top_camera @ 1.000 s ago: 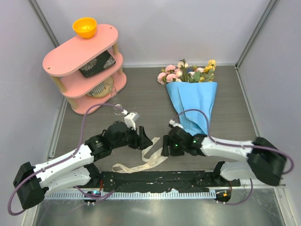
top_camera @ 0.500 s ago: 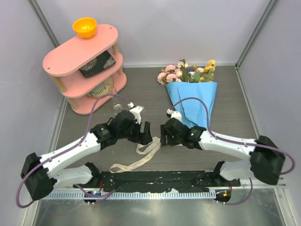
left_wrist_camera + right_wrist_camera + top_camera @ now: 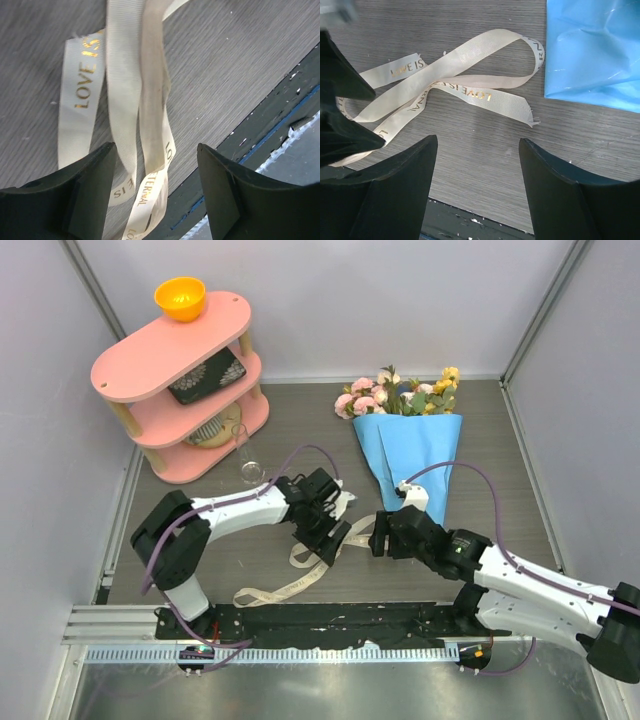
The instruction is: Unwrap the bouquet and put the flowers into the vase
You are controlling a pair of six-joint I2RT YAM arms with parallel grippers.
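Note:
The bouquet [image 3: 412,445] lies at the back right, its blue paper cone [image 3: 594,47] pointing towards me and the flowers [image 3: 398,393] at the far end. The cream ribbon [image 3: 300,585] is off it and lies loose on the table. My left gripper [image 3: 326,528] hangs open over the ribbon [image 3: 127,95], whose strands run between its fingers [image 3: 87,192] without being pinched. My right gripper [image 3: 384,536] is open over bare table just left of the cone's tip, with the ribbon [image 3: 455,75] ahead of it. The vase [image 3: 245,454] stands upright by the shelf.
A pink three-tier shelf [image 3: 130,375] stands at the back left with an orange bowl [image 3: 180,298] on top and a dark patterned item [image 3: 206,376] on its middle tier. A black rail [image 3: 330,620] runs along the near edge. Grey walls close three sides.
My left arm has swung round and its gripper has come down over the ribbon. My right gripper has drawn back to the right, away from the ribbon, its jaws a little wider.

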